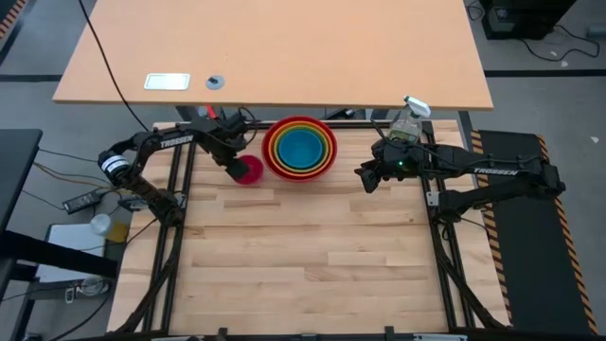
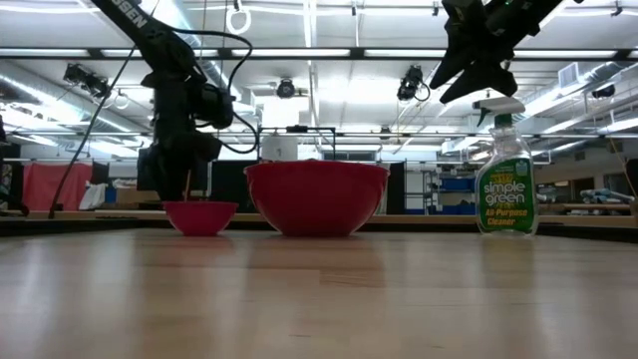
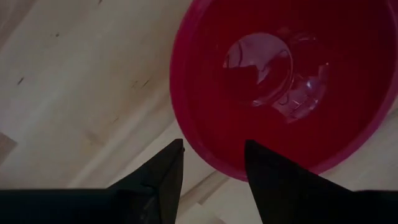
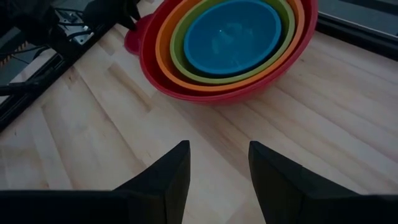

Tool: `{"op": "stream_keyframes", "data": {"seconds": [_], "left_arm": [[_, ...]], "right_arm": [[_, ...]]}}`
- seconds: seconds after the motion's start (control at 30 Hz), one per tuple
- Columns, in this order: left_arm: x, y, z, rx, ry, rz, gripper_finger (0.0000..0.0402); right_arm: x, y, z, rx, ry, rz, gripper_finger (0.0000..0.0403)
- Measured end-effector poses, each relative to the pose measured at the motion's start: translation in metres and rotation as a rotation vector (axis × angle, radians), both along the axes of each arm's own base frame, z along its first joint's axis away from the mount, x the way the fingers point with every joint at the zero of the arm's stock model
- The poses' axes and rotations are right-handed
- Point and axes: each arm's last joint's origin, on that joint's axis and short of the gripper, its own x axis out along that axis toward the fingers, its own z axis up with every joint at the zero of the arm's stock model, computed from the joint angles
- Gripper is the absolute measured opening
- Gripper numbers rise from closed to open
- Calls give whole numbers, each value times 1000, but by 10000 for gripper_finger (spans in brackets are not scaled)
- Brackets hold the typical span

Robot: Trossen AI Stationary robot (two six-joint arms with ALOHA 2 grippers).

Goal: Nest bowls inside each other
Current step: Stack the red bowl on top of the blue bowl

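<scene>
Four bowls sit nested on the table: red (image 1: 324, 166) outermost, then orange (image 4: 163, 38), lime green (image 4: 180, 28) and blue (image 1: 300, 148). The magenta pink bowl (image 1: 251, 171) stands on its base just left of the stack, its red side showing in the low view (image 2: 315, 204). My left gripper (image 3: 214, 146) points down over the pink bowl's near-left rim (image 3: 205, 163), open, with one finger outside the rim and one over the inside. My right gripper (image 4: 217, 146) hangs open above the table, right of the stack, with nothing between its fingers.
A clear spray bottle (image 2: 504, 179) with a white trigger stands at the far right of the table, beside my right arm. A light wooden desk (image 1: 275, 47) lies beyond the far edge. Bare wooden tabletop (image 1: 303, 256) fills the near half.
</scene>
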Motion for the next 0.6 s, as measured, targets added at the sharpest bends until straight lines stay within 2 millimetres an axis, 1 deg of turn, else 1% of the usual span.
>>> {"op": "stream_keyframes", "data": {"seconds": [0.2,0.3,0.4,0.5,0.6], "left_arm": [[0,4,0,26,-1,107,172],[0,8,-5,15,2,166,172],[0,12,-12,-8,23,183,171],[2,13,-19,-31,40,186,160],[3,13,-22,-41,47,192,137]], "right_arm": [[0,0,0,-2,1,1,170],[0,0,0,-4,0,0,170],[0,0,0,-6,-3,-1,170],[1,0,1,-7,-9,-2,170],[2,0,2,-11,-26,-2,170]]}}
